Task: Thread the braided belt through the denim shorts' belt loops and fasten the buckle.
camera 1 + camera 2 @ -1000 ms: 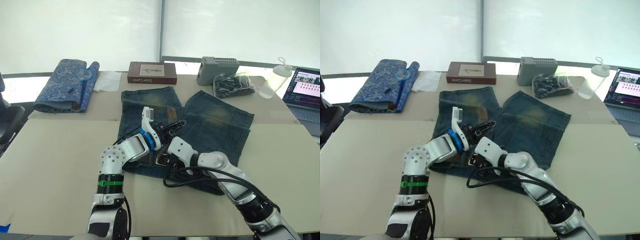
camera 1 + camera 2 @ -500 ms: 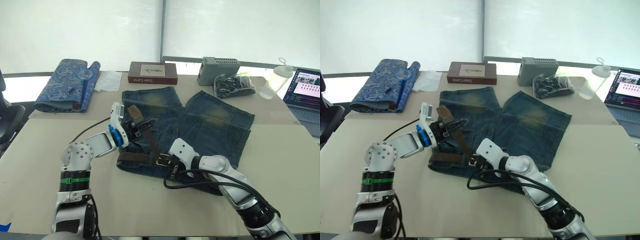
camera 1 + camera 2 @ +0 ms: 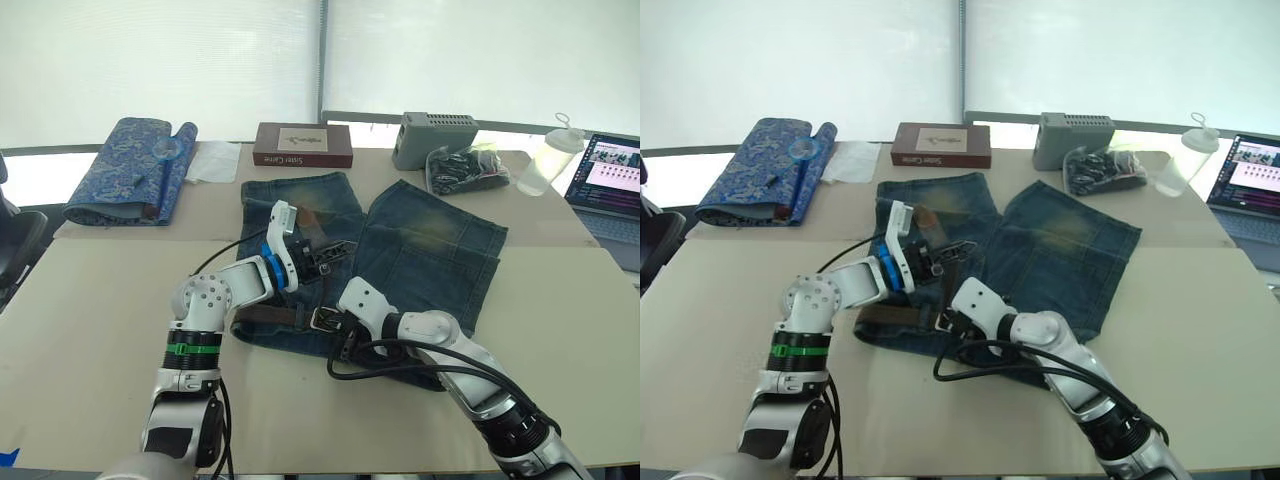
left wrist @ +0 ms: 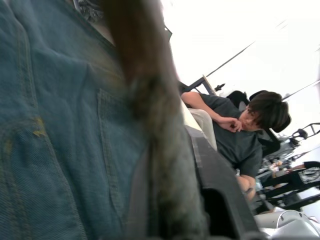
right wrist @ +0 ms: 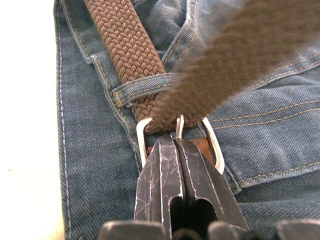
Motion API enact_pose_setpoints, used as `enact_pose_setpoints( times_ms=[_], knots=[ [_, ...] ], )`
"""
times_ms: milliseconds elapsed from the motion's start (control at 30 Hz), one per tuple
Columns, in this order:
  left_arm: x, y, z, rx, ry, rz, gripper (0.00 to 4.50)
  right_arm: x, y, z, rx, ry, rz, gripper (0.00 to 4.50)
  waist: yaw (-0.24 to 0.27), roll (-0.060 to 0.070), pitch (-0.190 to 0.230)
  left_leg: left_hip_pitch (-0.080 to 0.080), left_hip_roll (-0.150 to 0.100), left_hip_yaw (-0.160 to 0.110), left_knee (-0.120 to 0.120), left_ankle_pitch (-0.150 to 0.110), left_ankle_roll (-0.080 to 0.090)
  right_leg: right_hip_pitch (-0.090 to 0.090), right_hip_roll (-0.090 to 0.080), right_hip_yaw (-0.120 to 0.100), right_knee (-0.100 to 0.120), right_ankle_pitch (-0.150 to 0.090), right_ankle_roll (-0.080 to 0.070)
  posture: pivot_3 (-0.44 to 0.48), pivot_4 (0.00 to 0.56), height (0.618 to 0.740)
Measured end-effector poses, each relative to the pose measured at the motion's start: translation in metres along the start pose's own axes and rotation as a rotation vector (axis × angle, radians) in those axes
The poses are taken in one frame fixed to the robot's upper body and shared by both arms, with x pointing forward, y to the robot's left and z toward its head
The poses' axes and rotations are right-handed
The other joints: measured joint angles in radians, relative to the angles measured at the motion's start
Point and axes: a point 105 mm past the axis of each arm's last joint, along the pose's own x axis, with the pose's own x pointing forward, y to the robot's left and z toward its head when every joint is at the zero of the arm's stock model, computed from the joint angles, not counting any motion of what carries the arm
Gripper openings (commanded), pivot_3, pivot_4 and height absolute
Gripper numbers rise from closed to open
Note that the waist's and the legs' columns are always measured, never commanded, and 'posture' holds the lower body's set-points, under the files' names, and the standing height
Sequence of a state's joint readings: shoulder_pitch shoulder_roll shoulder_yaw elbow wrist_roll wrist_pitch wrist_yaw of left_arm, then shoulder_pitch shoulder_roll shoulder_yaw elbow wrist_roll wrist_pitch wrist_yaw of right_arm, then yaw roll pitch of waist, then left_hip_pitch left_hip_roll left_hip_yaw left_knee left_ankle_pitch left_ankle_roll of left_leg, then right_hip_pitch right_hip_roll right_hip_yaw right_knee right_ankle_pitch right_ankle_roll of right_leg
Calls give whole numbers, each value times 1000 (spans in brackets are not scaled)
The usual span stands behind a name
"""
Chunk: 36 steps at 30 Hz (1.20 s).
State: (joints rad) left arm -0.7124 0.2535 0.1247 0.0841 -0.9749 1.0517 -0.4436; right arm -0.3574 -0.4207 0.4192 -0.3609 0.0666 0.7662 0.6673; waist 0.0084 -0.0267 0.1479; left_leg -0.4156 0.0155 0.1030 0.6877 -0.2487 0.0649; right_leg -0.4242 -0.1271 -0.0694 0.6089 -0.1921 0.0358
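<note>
Faded blue denim shorts [image 3: 400,250] lie flat on the beige table [image 3: 90,330], waistband nearest the robot. A dark brown braided belt [image 5: 125,45] passes under a denim belt loop [image 5: 145,85] to its small silver metal buckle [image 5: 177,137]. Right gripper [image 5: 175,150]: fingers pressed together against the buckle. Left gripper [image 3: 320,255]: clenched on the belt's free end, raised above the shorts.

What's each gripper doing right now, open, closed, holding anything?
Left gripper: closed on the braided belt's free end, above the denim shorts.
Right gripper: closed at the buckle.
</note>
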Motion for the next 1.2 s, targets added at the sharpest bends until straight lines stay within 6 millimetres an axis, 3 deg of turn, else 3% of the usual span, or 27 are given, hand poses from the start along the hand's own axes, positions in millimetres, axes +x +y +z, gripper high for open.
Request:
enact_pose_setpoints(
  times_ms=[67, 267, 533, 767, 1200],
  knots=[
    [-1, -3, 4, 12, -2, -15, 2921, 0, 1, 0, 2, 0, 1, 0, 0, 0, 0, 0, 0, 0, 0, -1, -1, 1, -1, 0, -1, -1, 2, 0, 150, 740],
    [-15, 3, -1, -10, 58, 2, 2921, 1, 2, 0, 6, -5, 7, 0, 0, 0, 0, 0, 0, -1, 0, -1, -1, 0, -1, 0, 0, -2, 3, 0, 150, 740],
    [-62, 5, 3, 68, 214, -45, 2921, 2, 4, 0, 7, -6, 12, 0, -1, 1, 0, 0, -1, -1, -3, -1, -3, -3, -1, -1, 0, -7, -6, 0, 150, 740],
    [-76, 6, -6, 160, 350, -92, 2921, 2, 4, 0, 6, -5, 16, 0, 1, 1, 0, 1, -1, -1, -6, -1, -5, -5, -2, -1, -1, -8, -7, 0, 150, 740],
    [-101, 29, -21, 568, 617, -183, 2921, 2, 5, 1, 4, -7, 22, 0, 2, 1, 0, 0, -1, 0, -8, 0, -5, -9, -3, -1, -1, -9, -10, 0, 150, 740]
  ],
)
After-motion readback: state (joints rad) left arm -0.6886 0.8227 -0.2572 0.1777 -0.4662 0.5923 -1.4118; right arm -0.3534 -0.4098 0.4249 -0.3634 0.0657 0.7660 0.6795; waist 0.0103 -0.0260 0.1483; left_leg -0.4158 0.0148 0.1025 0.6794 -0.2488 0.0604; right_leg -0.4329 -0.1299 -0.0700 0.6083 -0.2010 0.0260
